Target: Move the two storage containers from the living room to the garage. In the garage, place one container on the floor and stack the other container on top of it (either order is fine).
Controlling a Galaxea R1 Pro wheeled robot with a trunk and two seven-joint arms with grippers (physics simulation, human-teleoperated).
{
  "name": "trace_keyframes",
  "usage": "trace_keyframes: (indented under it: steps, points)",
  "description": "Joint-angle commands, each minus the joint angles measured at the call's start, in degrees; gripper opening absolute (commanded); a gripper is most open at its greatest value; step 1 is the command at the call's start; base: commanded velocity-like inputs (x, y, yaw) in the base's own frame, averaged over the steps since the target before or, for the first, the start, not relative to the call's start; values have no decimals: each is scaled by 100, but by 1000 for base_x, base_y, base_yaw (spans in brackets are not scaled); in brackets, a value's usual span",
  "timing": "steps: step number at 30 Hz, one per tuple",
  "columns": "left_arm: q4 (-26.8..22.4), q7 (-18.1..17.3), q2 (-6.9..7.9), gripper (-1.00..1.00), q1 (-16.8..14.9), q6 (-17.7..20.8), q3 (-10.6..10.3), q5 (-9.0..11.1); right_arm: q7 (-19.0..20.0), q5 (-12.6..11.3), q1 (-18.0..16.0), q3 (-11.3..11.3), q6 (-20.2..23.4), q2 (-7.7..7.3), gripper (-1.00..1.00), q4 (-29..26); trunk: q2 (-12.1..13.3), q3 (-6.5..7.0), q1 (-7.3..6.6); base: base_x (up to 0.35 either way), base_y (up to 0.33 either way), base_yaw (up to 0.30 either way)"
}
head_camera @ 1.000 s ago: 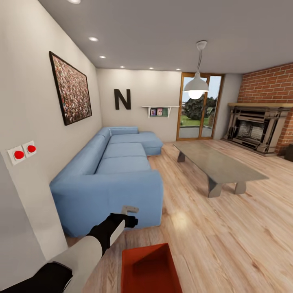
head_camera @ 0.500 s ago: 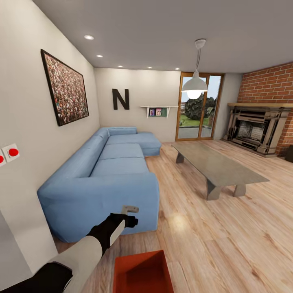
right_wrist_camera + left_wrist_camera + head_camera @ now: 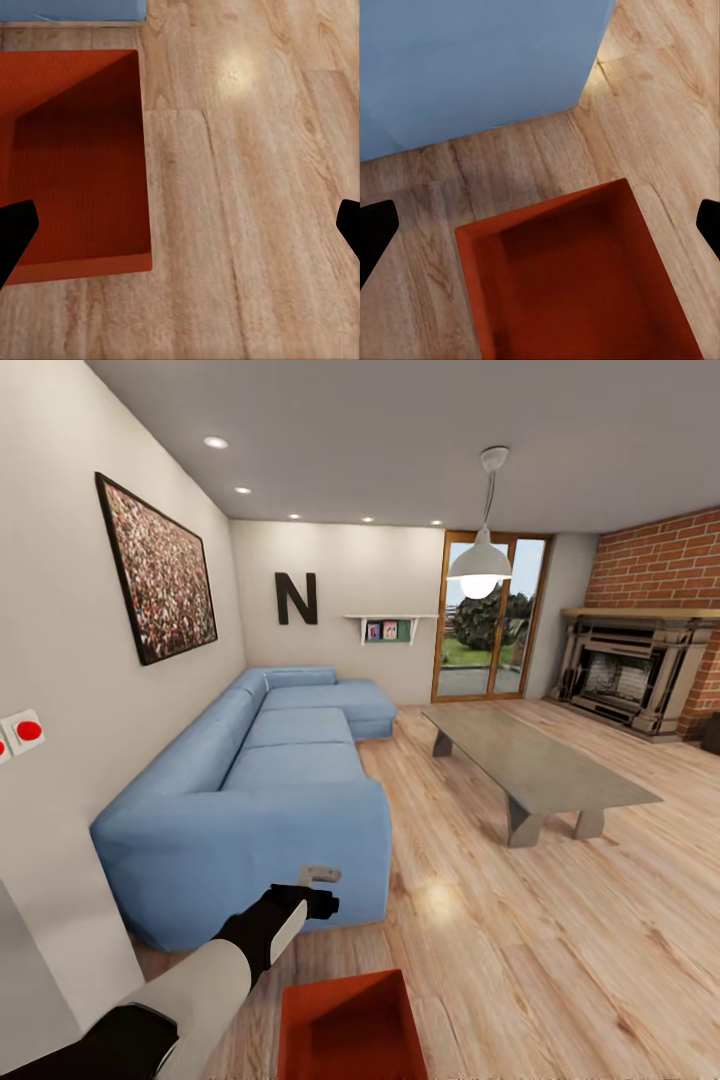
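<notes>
One orange-red storage container (image 3: 345, 1025) lies open-topped and empty on the living room's wood-plank floor (image 3: 560, 960), just in front of the blue sofa's near end. My left gripper (image 3: 322, 890) hangs above and beyond the container's far edge. In the left wrist view the container (image 3: 577, 285) lies below the left gripper (image 3: 540, 229), whose dark fingertips (image 3: 375, 236) stand wide apart and open. The right wrist view has the container (image 3: 71, 157) off to one side of the open right gripper (image 3: 180, 229), over bare planks.
A blue L-shaped sofa (image 3: 270, 780) runs along the left wall (image 3: 60, 760). A grey low table (image 3: 530, 765) stands mid-room, with a brick fireplace (image 3: 625, 675) and glass doors (image 3: 485, 625) beyond. Open floor stretches to the right of the container.
The whole view has shifted, so the sofa, wall and container sit further left in the picture. My left arm holds the same pose, and nothing was taken hold of.
</notes>
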Motion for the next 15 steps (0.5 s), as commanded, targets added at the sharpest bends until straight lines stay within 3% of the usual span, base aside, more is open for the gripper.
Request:
trace_keyframes:
  steps: [1, 15]
  points:
    - [-7, 47, 0, 100, -4, 24, -31, 61, -38, 60, -3, -2, -7, 2, 100, 2, -4, -16, 0, 0, 0, 0]
    - [-7, 48, 0, 100, -3, 24, -31, 61, -31, 60, -3, -2, -9, 2, 100, 2, -4, -95, 0, 0, 0, 0]
